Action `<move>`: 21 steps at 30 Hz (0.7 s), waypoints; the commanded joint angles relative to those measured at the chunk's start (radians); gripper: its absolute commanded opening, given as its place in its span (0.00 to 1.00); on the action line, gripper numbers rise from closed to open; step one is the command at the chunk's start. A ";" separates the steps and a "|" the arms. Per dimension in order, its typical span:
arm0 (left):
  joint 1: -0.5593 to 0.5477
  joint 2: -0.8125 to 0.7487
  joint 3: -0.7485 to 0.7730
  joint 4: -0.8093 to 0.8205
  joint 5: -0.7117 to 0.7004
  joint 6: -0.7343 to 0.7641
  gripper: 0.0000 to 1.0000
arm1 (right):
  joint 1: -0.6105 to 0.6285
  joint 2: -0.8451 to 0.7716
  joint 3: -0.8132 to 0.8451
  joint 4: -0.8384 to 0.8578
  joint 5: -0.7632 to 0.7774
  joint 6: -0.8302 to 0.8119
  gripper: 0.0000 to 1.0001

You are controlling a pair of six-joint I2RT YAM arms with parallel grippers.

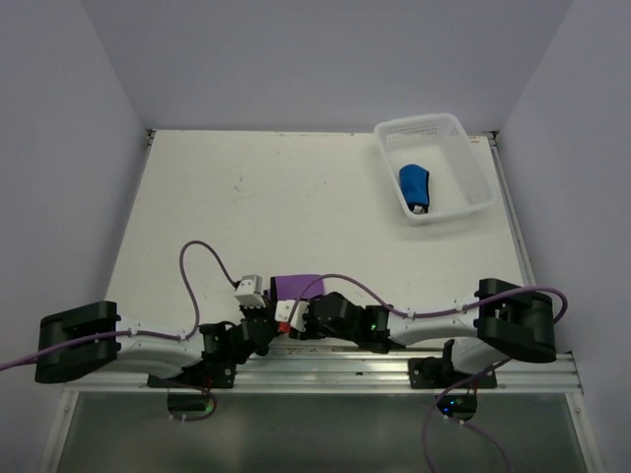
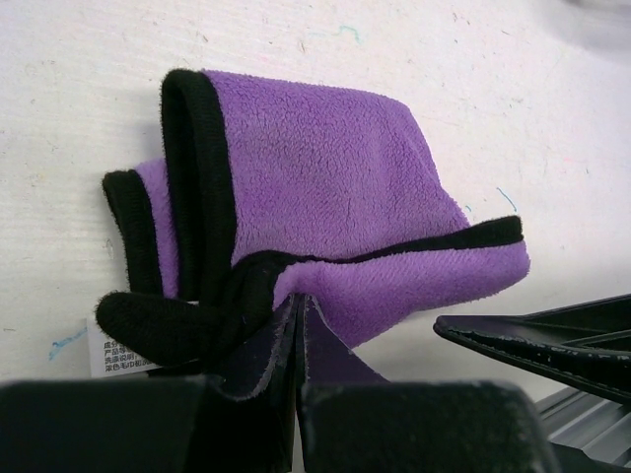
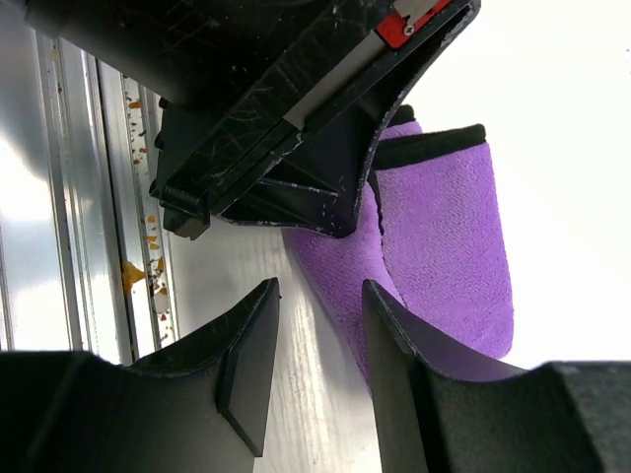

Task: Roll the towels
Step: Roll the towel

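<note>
The purple towel [image 2: 335,168], a soft fleece square with a black stitched hem, lies folded over on itself on the flat white table [image 1: 246,197], close to the near edge and just ahead of the two wrists. In the left wrist view the black two-finger left gripper [image 2: 299,325] has its jaws pressed together on the near hem of the purple towel, where the dark edging bunches between the pads. A small white printed label [image 2: 110,350] shows beside that bunched corner. The fold stands up from the table, with two layers of hem visible on the left side. The black two-finger right gripper [image 3: 320,305] sits just beside the left gripper, on its right. Its jaws stand apart, with bare table showing in the gap. Nothing is seen held between them, though the edge of the purple towel runs close along one finger. A brushed aluminium rail [image 3: 79,197] runs along the table's near edge beneath the right gripper. The blue towel [image 1: 414,185], a bright blue soft cloth in a compact bundle, rests inside the white perforated plastic basket [image 1: 422,121]. The basket stands at the far right corner of the table, well apart from both grippers.
</note>
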 commanded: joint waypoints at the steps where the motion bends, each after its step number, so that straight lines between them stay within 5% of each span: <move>1: 0.004 0.001 -0.025 -0.031 0.006 0.003 0.03 | 0.003 0.006 -0.006 0.032 -0.026 -0.030 0.43; 21: 0.006 -0.023 -0.042 -0.022 0.019 0.011 0.03 | 0.001 0.110 0.034 0.050 0.068 -0.168 0.51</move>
